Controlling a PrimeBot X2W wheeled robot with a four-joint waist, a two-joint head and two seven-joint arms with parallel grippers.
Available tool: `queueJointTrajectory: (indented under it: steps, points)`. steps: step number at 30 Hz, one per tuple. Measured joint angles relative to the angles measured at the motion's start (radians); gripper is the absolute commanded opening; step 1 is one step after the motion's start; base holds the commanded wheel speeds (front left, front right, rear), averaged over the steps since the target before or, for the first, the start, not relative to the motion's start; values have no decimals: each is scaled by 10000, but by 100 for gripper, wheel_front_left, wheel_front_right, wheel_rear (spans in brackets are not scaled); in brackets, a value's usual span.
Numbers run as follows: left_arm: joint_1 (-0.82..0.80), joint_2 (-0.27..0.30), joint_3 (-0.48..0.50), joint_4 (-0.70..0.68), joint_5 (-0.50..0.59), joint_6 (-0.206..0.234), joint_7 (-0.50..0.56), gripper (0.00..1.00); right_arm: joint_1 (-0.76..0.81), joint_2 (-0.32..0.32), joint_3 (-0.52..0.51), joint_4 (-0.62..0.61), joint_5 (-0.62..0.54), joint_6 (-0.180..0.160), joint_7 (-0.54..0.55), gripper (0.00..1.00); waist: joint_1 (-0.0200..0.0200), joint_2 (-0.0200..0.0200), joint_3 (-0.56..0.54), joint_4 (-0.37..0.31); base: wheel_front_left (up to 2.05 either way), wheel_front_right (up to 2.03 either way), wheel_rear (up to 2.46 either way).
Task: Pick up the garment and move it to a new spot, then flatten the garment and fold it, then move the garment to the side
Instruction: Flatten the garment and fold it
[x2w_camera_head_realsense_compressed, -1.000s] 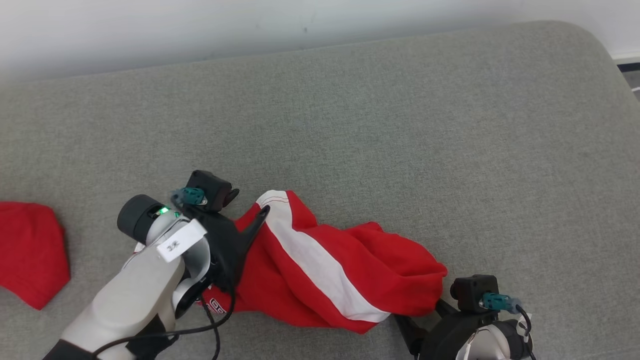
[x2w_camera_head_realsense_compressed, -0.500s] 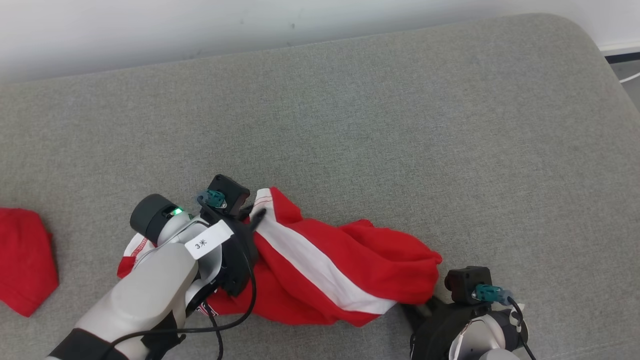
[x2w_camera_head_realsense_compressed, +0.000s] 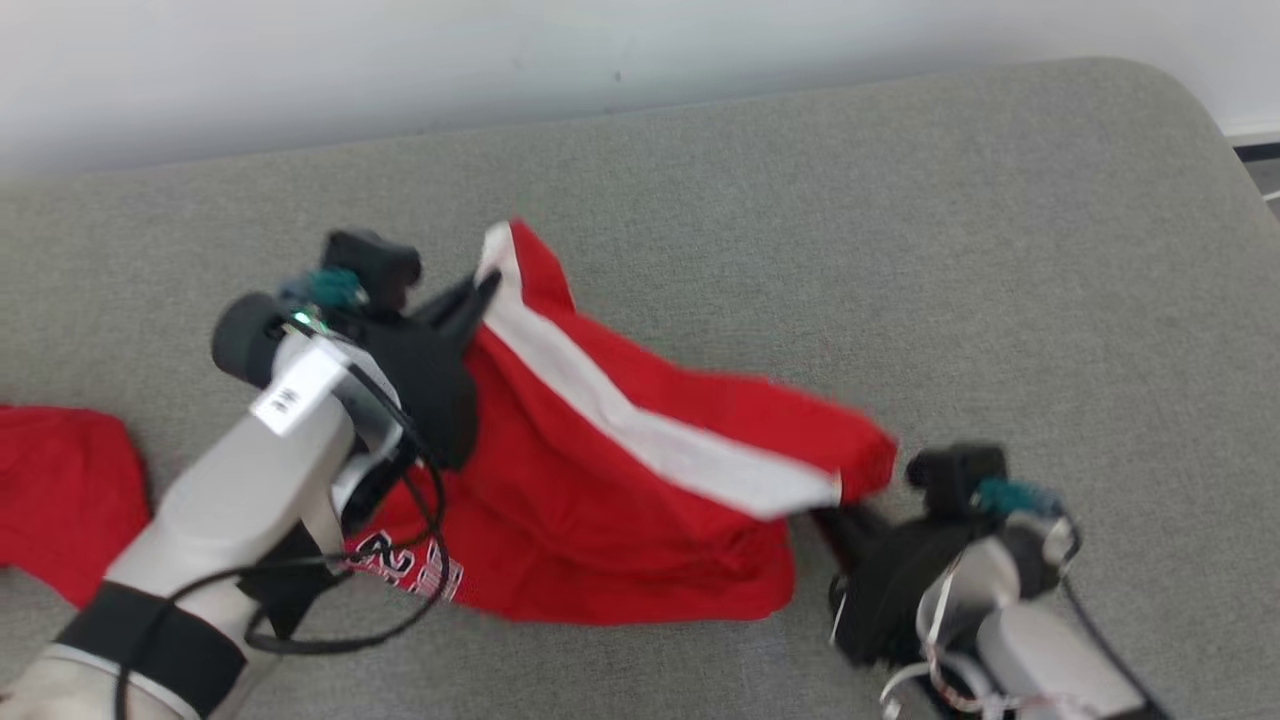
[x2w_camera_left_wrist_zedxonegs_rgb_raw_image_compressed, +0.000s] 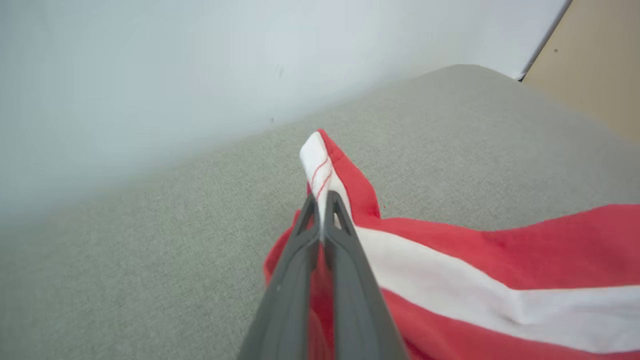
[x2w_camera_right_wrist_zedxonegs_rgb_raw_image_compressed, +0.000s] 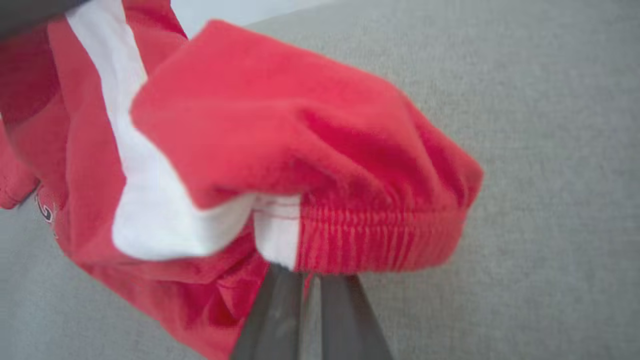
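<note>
A red garment (x2w_camera_head_realsense_compressed: 600, 500) with a white stripe and white lettering hangs stretched between my two grippers above the grey cushion (x2w_camera_head_realsense_compressed: 800, 250). My left gripper (x2w_camera_head_realsense_compressed: 480, 290) is shut on its upper white-and-red corner, seen close in the left wrist view as the garment (x2w_camera_left_wrist_zedxonegs_rgb_raw_image_compressed: 450, 280) pinched at my left gripper (x2w_camera_left_wrist_zedxonegs_rgb_raw_image_compressed: 322, 210). My right gripper (x2w_camera_head_realsense_compressed: 825, 515) is shut on the ribbed waistband end; the right wrist view shows the garment (x2w_camera_right_wrist_zedxonegs_rgb_raw_image_compressed: 280, 130) bunched above my right gripper (x2w_camera_right_wrist_zedxonegs_rgb_raw_image_compressed: 307, 272). The lower part of the cloth sags toward the cushion.
A second red cloth (x2w_camera_head_realsense_compressed: 60, 490) lies on the cushion at the far left, beside my left forearm. A pale wall (x2w_camera_head_realsense_compressed: 600, 60) runs behind the cushion. The cushion's rounded right corner (x2w_camera_head_realsense_compressed: 1190, 100) borders the floor.
Both grippers have risen and moved away from me with the garment, lifting it off the cushion and spreading it wider. The lettering at its lower left now shows. The camera has shifted too.
</note>
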Motion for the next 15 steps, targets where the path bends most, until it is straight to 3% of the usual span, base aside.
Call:
queueJointTrajectory:
  steps: [9,15]
  points:
    - [-200,637,309,-708,-1227,2,-453,0,-1760,-537,-265,35,612,930,1005,0,0,0,-402,434,0,0,0]
    - [-182,1275,249,-1361,-1958,0,-286,0,-2466,-625,-267,435,1248,1072,2079,0,-1,-1,-517,823,0,0,0]
